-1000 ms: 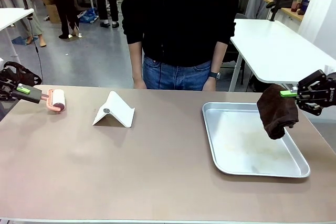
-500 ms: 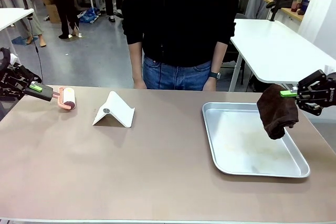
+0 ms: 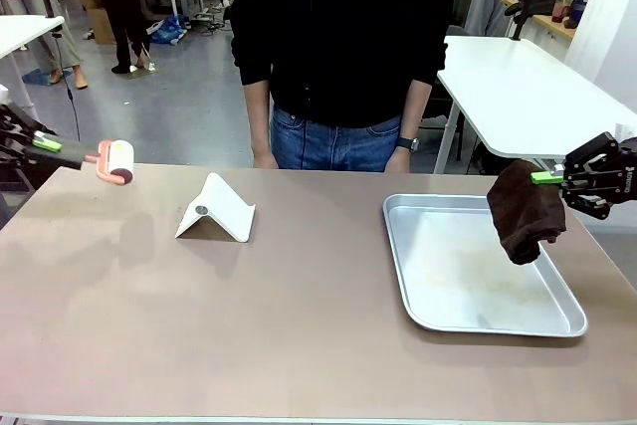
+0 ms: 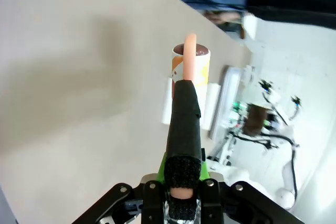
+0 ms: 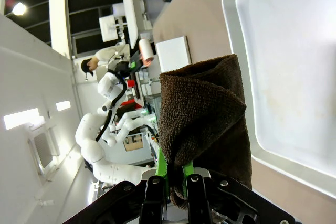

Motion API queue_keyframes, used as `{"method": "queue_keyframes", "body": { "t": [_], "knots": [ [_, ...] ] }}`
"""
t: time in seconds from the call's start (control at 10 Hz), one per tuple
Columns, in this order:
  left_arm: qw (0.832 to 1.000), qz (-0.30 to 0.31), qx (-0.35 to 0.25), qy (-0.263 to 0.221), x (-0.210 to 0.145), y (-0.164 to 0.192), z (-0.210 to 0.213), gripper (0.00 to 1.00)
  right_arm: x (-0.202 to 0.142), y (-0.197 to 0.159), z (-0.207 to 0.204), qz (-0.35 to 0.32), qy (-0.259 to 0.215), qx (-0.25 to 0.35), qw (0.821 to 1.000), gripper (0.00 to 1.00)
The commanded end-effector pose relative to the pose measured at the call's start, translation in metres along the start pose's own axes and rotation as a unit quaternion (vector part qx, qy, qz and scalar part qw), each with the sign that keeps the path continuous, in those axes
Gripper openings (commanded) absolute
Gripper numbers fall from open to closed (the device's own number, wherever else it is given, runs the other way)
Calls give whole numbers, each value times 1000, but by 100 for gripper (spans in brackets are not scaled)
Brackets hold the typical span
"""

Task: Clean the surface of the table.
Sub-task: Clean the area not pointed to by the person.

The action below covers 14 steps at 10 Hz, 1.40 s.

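The left gripper (image 3: 42, 143) was clamped on the black handle of a salmon-framed white lint roller (image 3: 115, 160), raised over the far left corner of the smooth taupe-brown table (image 3: 249, 316), probably ready for rolling. The right gripper (image 3: 550, 177) pinched a dark brown cloth (image 3: 523, 211) hanging over the right rim of the shiny rectangular metal tray (image 3: 398, 256), which held only faint smears.
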<state>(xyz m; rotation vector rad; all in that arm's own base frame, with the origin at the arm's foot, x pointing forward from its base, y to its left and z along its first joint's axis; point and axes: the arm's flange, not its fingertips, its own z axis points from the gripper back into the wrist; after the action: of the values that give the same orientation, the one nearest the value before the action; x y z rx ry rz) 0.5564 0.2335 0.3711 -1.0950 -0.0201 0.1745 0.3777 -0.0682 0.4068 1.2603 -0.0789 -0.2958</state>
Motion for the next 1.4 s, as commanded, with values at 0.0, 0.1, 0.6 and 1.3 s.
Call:
{"method": "queue_keyframes", "body": {
  "t": [0.0,0.1,0.6,1.3],
  "knots": [
    [998,-20,-50,18,-40,-11,18,22,-1,1,3,9,4,2,1000,12],
    [998,-14,-56,32,-54,-8,30,22,-1,1,3,9,4,2,1000,12],
    [995,3,-88,46,-147,37,79,22,-1,1,3,9,4,2,1000,12],
    [995,16,-85,48,-144,46,88,22,-1,1,3,9,4,2,1000,12]
  ]
}}
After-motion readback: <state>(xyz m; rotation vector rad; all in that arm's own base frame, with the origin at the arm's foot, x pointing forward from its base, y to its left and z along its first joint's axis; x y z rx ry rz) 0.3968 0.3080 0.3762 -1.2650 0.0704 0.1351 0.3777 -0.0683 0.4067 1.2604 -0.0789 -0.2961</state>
